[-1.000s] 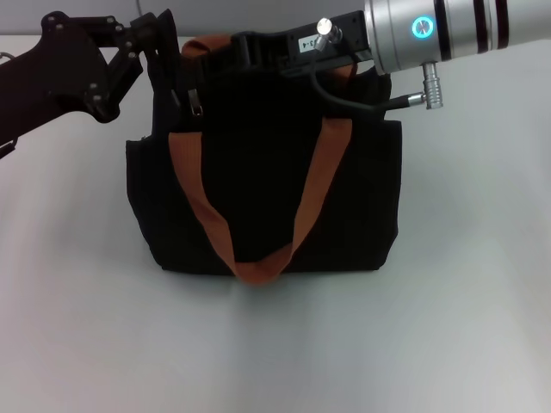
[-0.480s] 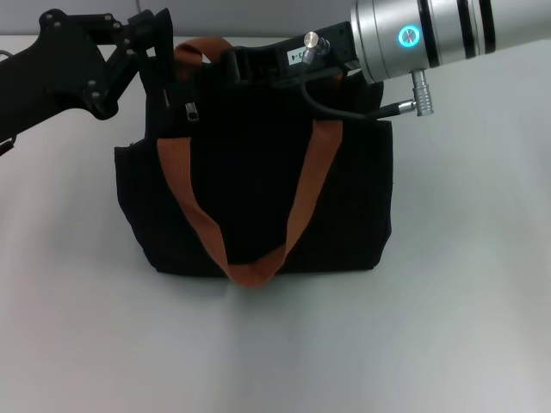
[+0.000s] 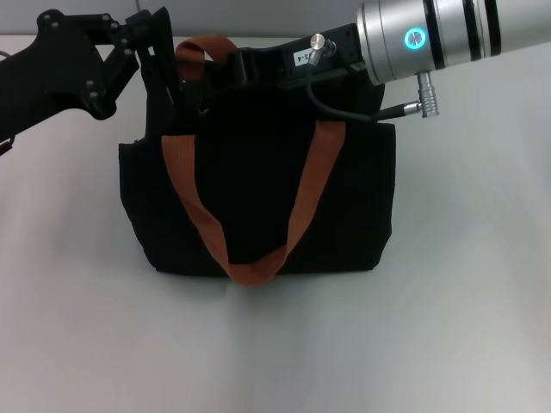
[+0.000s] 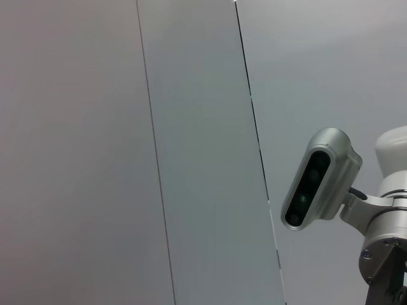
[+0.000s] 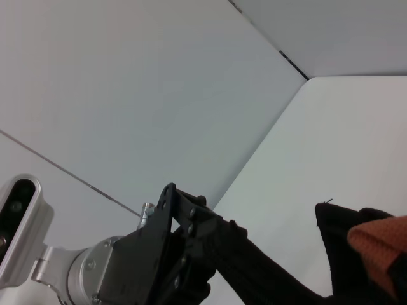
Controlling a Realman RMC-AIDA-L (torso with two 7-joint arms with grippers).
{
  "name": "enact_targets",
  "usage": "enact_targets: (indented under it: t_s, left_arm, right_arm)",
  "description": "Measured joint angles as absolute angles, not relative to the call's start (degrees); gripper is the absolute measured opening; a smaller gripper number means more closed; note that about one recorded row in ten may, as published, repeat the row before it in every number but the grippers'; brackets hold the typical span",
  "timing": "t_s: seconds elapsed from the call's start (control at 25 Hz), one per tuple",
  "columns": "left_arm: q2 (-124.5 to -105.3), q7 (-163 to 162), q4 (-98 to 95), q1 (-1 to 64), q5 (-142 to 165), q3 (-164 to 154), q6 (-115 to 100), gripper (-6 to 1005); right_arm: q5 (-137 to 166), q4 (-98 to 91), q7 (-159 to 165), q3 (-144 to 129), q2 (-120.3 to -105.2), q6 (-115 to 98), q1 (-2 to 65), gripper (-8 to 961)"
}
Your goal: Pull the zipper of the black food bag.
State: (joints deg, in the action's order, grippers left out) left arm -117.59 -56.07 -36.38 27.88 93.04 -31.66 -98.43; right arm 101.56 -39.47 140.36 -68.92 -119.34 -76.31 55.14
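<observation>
White bench (image 3: 448, 327) fills our view, with the boxy black fabric food bag (image 3: 258, 198) and its rust-orange webbing straps (image 3: 250, 262) standing mid-surface. Our left tool (image 3: 168, 82) grips the bag's top left corner; our right tool (image 3: 237, 64) reaches its top edge, opening we cannot tell. We cannot make out the zipper pull.

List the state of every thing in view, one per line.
black food bag: upright on the table, front strap hanging down.
zipper: not visible now.
left gripper: at the bag's top left corner.
right gripper: at the bag's top edge.
</observation>
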Motion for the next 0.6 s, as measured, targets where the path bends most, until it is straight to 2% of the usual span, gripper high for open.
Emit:
enact_targets:
  t_s: [0.2,0.4,0.6]
  left_arm:
    - [-117.59,-55.9,-36.1,27.6,93.0,-31.7,-98.4,10]
    - [-117.59,-55.9,-36.0,27.1,93.0,-31.6,-98.4,9]
    - [-117.59,-55.8,-35.7,26.4,93.0,-30.7,-97.8,9]
  right_arm:
    - [102.2,-39.7,139.6,-69.2,-119.30,-76.1,55.1,46]
    - [103.5,-40.2,139.6,-69.2,-119.27,-75.9,55.2,1]
    - [104.6,-41.5,140.2,-69.2,-119.26,-75.9,55.0,0]
